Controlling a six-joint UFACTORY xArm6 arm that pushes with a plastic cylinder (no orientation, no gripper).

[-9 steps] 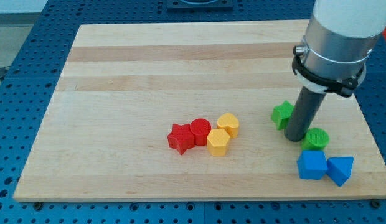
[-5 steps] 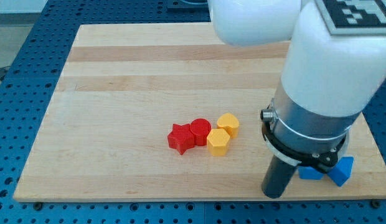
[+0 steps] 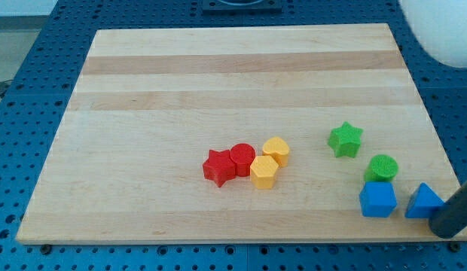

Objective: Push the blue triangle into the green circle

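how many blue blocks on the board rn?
2. A blue cube near the view's bottom right, just below the green circle, and the blue triangle to its right, partly covered by my tip. None seem hidden.

Blue triangle [image 3: 424, 202] near green circle [image 3: 381, 167], seemingly apart, at view's bottom right

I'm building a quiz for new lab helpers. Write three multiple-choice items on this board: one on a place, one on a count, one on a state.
1. Where is my tip?
A. among the red blocks
B. at the view's bottom right, beside the blue triangle
C. at the view's top left

2. How many green blocks?
A. one
B. two
C. four

3. Does the blue triangle touch the green circle?
A. yes
B. no, they are apart
C. it lies on top

Answers:
1. B, the rod meets the triangle's right side.
2. B, the green star and the circle.
3. B, board shows between them.
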